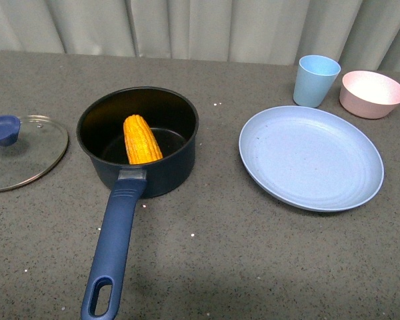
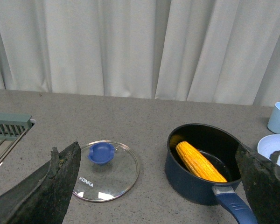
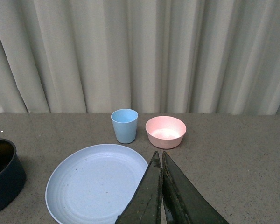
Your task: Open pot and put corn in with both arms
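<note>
Both my arms held up off the table, nothing in either grip.

My left gripper (image 2: 158,186) is spread wide: in the left wrist view one dark finger (image 2: 46,189) sits at one edge of the picture and the other at the opposite edge, well apart, with nothing between them. My right gripper (image 3: 162,186) is closed, its two black fingers (image 3: 147,196) pressed together along their length down to the tips. The front view shows neither of my arms.

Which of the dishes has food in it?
Only the dark blue pot: the yellow corn lies inside it. The blue plate, blue cup and pink bowl show nothing inside.
</note>
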`<act>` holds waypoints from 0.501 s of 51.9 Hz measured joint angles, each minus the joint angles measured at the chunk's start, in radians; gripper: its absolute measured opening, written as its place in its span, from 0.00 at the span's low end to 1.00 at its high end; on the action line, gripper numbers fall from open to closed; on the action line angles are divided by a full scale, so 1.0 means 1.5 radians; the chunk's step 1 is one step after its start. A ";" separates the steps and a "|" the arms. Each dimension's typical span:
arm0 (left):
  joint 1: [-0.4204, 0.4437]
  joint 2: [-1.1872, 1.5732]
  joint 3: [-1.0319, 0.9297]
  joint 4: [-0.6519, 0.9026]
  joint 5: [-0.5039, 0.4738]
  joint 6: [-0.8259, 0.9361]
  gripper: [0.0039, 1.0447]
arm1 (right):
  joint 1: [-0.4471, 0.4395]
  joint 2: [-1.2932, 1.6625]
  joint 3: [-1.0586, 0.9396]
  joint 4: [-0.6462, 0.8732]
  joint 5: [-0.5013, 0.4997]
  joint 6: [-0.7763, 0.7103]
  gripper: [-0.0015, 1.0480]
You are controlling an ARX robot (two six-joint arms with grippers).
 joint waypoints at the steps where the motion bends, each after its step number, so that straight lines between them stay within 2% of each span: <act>1: 0.000 0.000 0.000 0.000 0.000 0.000 0.94 | 0.000 -0.002 0.000 -0.002 0.000 0.000 0.01; 4: 0.000 0.000 0.000 0.000 0.000 0.000 0.94 | 0.000 -0.014 0.001 -0.015 0.000 0.000 0.01; 9: 0.000 0.000 0.000 0.000 0.000 0.000 0.94 | 0.000 -0.092 0.001 -0.115 -0.001 0.000 0.01; 24: 0.000 0.000 0.000 0.000 0.000 0.000 0.94 | 0.000 -0.120 0.001 -0.125 -0.001 0.000 0.01; 26: 0.000 0.000 0.000 0.000 0.000 0.000 0.94 | 0.000 -0.120 0.001 -0.125 -0.001 -0.001 0.04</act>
